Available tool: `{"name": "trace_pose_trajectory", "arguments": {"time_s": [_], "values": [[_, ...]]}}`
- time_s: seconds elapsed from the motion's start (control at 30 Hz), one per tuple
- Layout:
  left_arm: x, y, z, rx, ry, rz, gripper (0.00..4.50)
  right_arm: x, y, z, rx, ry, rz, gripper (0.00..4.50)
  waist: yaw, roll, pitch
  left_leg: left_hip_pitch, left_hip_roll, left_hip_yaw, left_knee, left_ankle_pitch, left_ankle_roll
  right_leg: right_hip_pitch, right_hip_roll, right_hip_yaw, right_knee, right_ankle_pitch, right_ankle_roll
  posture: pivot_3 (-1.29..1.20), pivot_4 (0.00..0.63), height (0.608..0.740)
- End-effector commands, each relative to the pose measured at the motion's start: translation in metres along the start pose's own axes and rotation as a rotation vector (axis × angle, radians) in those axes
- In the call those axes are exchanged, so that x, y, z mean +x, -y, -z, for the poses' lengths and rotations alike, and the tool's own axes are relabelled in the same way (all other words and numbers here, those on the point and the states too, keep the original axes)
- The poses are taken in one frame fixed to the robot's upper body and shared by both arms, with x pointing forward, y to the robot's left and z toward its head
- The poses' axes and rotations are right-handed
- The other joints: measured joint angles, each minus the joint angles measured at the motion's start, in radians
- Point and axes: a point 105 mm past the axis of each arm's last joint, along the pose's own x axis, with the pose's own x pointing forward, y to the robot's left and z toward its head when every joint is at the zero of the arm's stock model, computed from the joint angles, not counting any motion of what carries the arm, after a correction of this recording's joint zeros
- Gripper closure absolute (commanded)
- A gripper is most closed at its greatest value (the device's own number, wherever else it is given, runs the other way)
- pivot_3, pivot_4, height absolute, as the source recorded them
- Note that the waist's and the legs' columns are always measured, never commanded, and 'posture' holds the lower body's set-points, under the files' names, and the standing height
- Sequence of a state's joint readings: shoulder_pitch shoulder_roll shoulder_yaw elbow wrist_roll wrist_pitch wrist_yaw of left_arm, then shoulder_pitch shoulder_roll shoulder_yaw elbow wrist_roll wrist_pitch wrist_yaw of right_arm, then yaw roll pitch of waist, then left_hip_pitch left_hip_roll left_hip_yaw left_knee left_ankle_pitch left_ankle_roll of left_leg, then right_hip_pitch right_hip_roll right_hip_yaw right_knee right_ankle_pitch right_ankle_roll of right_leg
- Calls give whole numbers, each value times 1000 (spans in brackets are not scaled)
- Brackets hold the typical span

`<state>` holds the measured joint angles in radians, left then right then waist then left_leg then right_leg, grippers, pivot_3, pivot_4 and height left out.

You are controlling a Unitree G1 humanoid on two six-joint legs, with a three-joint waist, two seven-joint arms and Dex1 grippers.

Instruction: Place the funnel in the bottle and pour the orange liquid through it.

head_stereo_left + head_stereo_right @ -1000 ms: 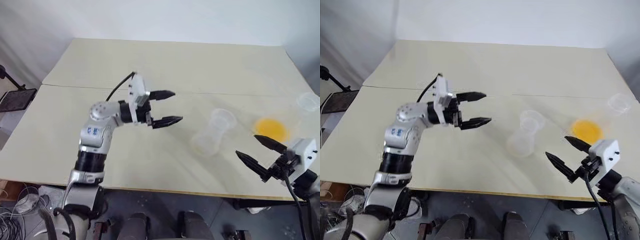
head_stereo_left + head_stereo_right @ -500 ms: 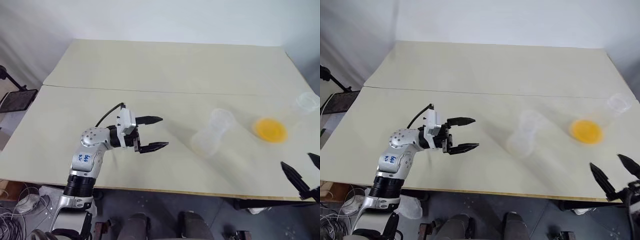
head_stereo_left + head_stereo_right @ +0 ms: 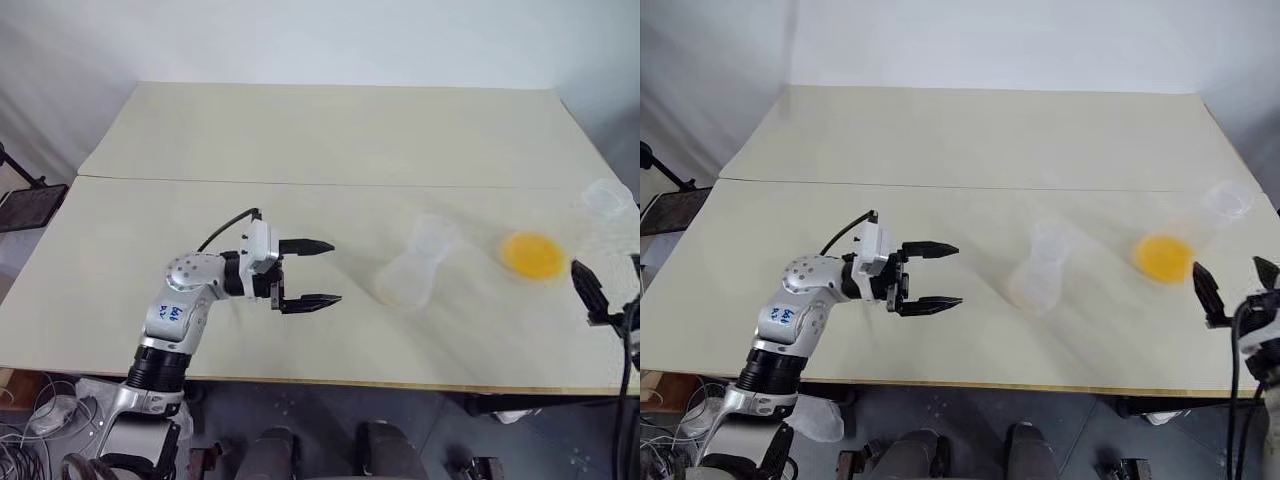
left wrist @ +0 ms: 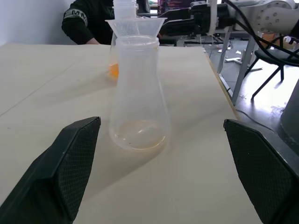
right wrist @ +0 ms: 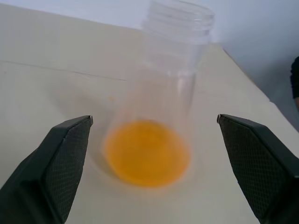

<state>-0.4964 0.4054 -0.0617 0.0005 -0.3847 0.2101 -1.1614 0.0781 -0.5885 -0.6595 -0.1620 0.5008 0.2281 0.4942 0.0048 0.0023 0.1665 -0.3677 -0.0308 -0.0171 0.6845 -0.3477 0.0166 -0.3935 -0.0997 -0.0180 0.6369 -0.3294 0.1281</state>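
Note:
The clear bottle stands right of the table's middle, and the small clear funnel sits in its neck. The orange liquid lies in the bottom of a larger clear flask further right, near the table's right edge. My left gripper hovers level over the table left of the bottle, pointing at it, open and holding nothing. At the right edge my right gripper stands open just on the near side of the flask, which sits ahead between its fingers without touching them.
The beige table has a seam running across it. A black stand is off the left edge. A person's dark sleeve shows beyond the table's right end, along with chair legs.
My right gripper has swung right and forward from the front edge to beside the orange flask. My left gripper has dropped and drawn back toward the near edge, still open.

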Motion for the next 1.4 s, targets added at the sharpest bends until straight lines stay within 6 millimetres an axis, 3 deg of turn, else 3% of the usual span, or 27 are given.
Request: {"name": "trace_pose_trajectory", "arguments": {"time_s": [0.03, 0.53, 0.67, 1.1, 1.4], "values": [[0, 4, -9, 29, 20, -2, 12, 8, 0, -18, -27, 40, 3, 0, 0, 0, 0, 0, 0, 0, 0, 0, 0, 0, 0, 0, 0, 0, 0, 0, 150, 740], [-4, 6, -11, 27, 14, -41, 12, 57, -10, -31, 2, 78, 4, 0, -5, 0, 0, 0, 0, 0, 0, 0, 0, 0, 0, 0, 0, 0, 0, 0, 150, 740], [-6, 6, -12, 30, 11, -50, 12, 62, -8, -34, -5, 88, 18, 0, -4, 0, 0, -1, 0, 0, 0, 0, 0, -1, 0, 0, 0, 0, 0, 0, 150, 740], [-8, 5, -14, 29, 14, -59, 12, 33, -9, -28, 15, 69, 71, 0, -5, 0, 0, -1, 1, 0, 0, 0, 0, -1, -1, 0, -1, 0, 0, 0, 150, 740], [-8, 1, -15, 35, 13, -57, 12, 26, -2, -29, 22, 69, 126, 0, -3, 0, 0, -1, 0, 0, 0, 0, 0, -1, -1, 0, -1, 0, 0, 0, 150, 740]]}}
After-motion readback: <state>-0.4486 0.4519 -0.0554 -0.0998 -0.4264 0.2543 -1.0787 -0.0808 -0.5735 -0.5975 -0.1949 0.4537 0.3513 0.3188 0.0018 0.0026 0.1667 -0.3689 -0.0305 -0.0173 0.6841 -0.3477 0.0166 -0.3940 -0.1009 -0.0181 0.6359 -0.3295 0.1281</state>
